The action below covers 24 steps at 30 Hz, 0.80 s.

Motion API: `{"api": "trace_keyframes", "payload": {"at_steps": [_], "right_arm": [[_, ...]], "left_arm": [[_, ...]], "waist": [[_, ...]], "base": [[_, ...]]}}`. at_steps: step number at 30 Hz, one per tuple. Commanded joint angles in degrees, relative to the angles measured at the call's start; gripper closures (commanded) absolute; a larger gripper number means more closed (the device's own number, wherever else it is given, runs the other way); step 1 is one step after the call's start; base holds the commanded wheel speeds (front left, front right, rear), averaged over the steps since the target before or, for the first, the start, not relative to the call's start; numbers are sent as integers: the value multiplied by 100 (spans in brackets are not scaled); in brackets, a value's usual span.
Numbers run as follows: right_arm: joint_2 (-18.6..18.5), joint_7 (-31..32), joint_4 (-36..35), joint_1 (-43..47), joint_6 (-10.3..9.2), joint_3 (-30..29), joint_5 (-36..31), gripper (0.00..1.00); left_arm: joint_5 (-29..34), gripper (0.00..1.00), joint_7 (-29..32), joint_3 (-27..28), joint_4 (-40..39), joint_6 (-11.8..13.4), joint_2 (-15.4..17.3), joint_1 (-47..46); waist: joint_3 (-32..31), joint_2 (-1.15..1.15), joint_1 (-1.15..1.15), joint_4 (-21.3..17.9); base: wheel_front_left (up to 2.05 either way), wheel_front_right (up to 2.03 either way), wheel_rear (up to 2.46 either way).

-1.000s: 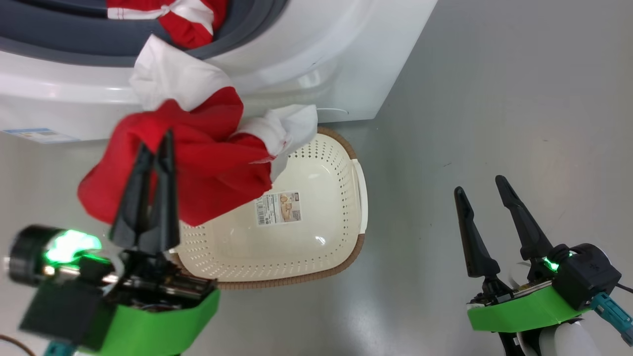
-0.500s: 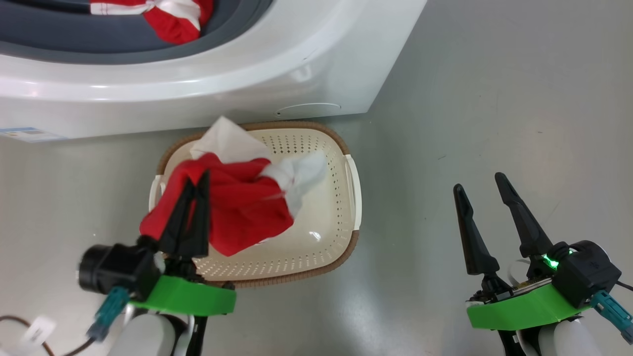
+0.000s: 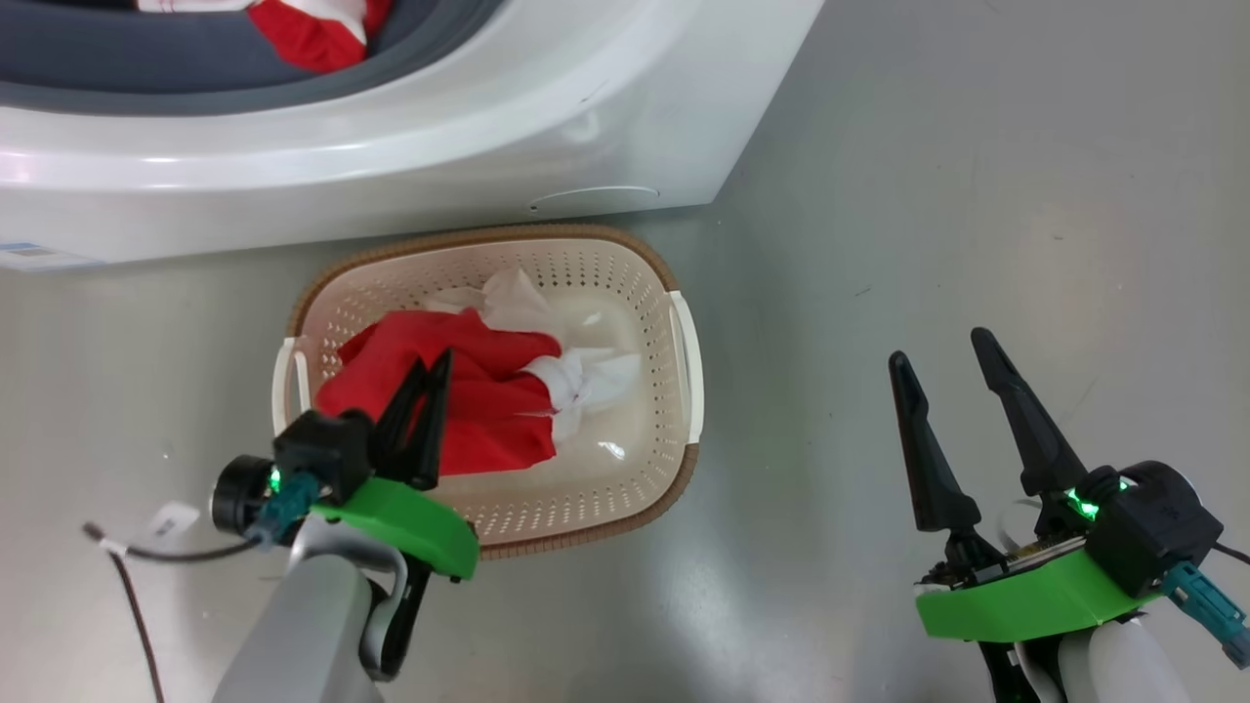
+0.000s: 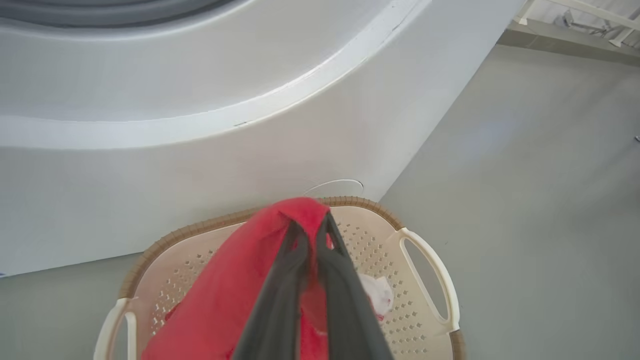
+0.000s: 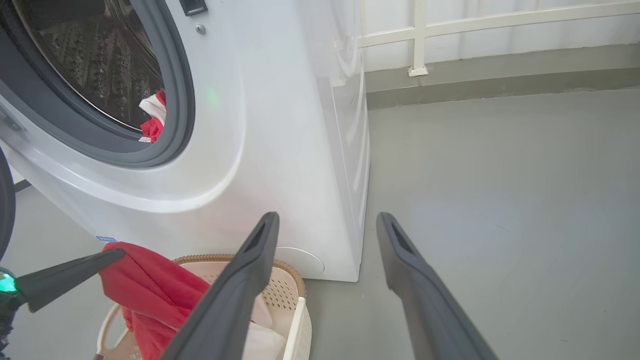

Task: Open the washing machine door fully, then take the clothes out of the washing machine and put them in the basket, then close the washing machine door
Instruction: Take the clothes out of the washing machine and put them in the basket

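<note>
Across 10 to 1 o'clock, white washer (image 3: pixel 391 146), drum mouth open. Just below, at centre, cream basket (image 3: pixel 547 234) on grey floor. Inside it, red-and-white clothes (image 3: pixel 488 391); more red fabric in the drum at 11 o'clock. At 8 o'clock, left gripper (image 3: pixel 435 361), clamped on the clothes. At 4 o'clock, right gripper (image 3: pixel 937 349), spread wide, empty. To finish well: part fingers low over the basket, then lift straight up, free of fabric. Blue label (image 3: pixel 39 256) at 9 o'clock, unreadable.
</note>
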Motion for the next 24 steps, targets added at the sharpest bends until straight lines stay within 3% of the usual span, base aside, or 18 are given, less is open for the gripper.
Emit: {"api": "trace_keyframes", "payload": {"at_steps": [1,7,14,16,20,21,24], "right_arm": [[-5,-43,-114,-9,9,157,-7,0],[-5,-43,-73,-38,9,212,19,0],[-5,-43,-47,-34,9,210,23,0],[-5,-43,-45,-31,9,209,16,0],[-5,-43,-42,-25,9,218,9,0],[-5,-43,-42,-24,9,219,9,0],[-5,-43,-30,-20,9,220,10,0]], "left_arm": [[57,100,-69,162,18,-44,79,-96],[65,100,-69,137,1328,-267,-67,-544],[-75,100,-70,121,2164,-440,-162,-830],[-118,66,-70,94,2335,-466,-175,-877],[-168,48,-70,31,2573,-494,-188,-982],[-181,24,-70,22,2607,-499,-189,-1002],[-258,0,-70,-33,2651,-509,-191,-1054]], "waist": [[10,0,0,-14],[24,0,0,-73],[-1,0,0,-119],[-9,0,0,-124],[-24,0,0,-136],[-27,0,0,-140],[-45,0,0,-154]], "base": [[0,0,0],[0,0,0],[0,0,0],[0,0,0],[0,0,0],[0,0,0],[0,0,0]]}}
